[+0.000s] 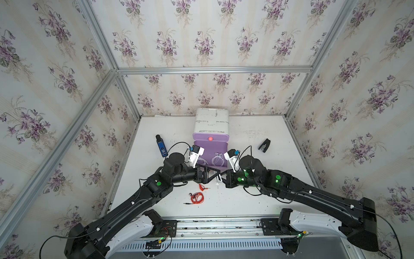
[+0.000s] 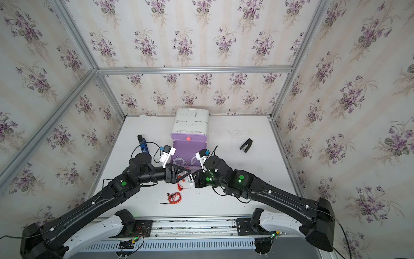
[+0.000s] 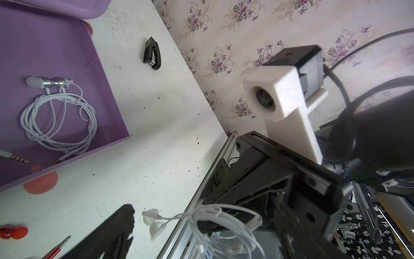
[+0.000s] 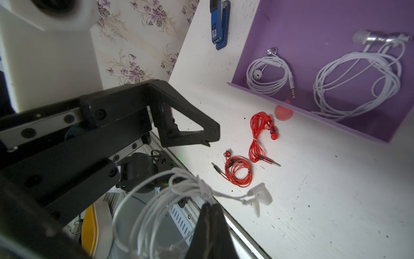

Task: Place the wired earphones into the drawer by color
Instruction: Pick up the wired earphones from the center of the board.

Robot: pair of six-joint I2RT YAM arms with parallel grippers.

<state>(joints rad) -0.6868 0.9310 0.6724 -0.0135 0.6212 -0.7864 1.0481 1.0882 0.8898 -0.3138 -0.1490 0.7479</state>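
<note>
I'm holding white earphones [image 4: 156, 192] clenched in the right gripper [image 4: 208, 207] over the table's near edge, short of the open purple drawer [image 4: 302, 29] where two white sets [image 4: 258, 73] are lying. The left gripper [image 1: 212, 175] is hanging released alongside. Next I'm judging a lowering into the drawer and a letting-go. The blue stapler [image 4: 220, 22] is showing print, possibly "50".

text: none legible | blue stapler [image 4: 220, 22]: small white print, too blurred to read

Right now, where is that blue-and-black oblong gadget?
In both top views the blue-and-black oblong gadget lies on the white table, just to the robot's left of the open purple drawer.
</note>
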